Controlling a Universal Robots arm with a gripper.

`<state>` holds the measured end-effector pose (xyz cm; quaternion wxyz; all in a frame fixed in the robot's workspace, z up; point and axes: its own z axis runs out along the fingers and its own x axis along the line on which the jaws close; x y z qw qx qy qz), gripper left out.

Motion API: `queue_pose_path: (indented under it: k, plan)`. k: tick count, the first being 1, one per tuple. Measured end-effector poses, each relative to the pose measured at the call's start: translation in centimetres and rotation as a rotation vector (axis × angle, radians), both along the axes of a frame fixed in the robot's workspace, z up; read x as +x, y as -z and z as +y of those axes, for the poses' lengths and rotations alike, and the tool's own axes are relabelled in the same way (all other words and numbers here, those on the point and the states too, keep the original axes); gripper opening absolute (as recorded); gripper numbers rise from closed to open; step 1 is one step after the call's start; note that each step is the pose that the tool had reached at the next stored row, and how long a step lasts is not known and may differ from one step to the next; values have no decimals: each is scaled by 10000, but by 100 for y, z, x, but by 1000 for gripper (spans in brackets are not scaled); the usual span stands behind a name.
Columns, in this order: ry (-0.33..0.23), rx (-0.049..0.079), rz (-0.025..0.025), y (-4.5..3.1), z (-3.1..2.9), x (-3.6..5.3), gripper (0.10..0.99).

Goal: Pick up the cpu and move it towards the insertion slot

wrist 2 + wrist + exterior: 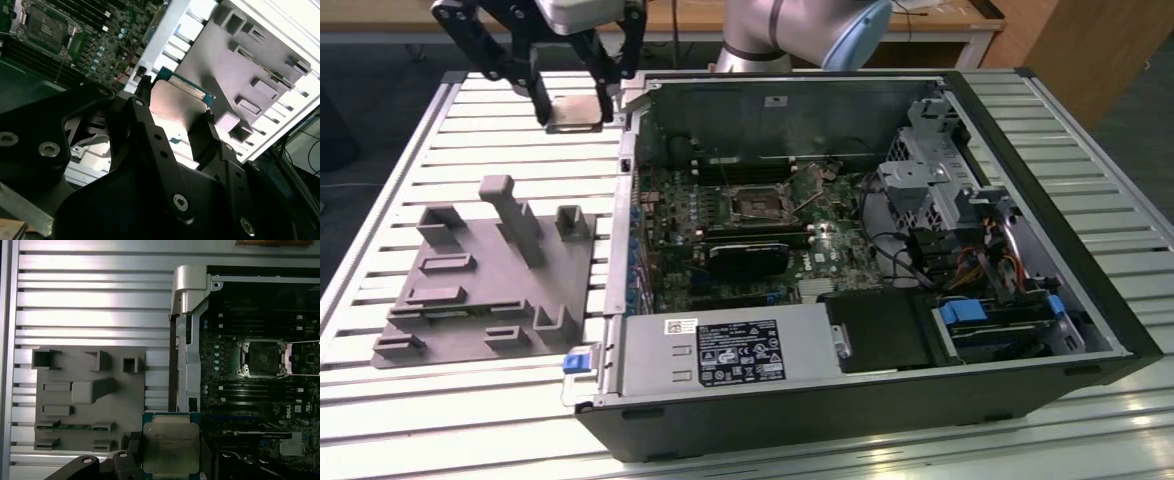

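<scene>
the cpu (171,447) sits clamped flat between the jaws of the gripper (574,105), lifted above the slatted table (400,180) beside the open computer case (1014,300). the insertion slot (757,203) lies inside the case, toward the exterior view's right of the chip, well apart.

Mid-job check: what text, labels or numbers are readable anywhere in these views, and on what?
Large label on the power supply: dense print and symbols, too small to read.
Top of the cpu: faint lines of print, too blurred to read.
Small sticker on the case wall: too small to read.
Nothing I can quote reliably.
</scene>
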<state>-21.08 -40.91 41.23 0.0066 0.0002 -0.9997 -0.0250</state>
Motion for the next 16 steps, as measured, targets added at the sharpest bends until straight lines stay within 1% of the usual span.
queue_pose_path:
  k: [8,12,14,16]
  plan:
    - [0,0,79,0,0,350,545]
    - [0,0,108,0,1,536,545]
    - [0,2,126,2,9,623,545]
    - [-1,2,143,7,35,683,545]
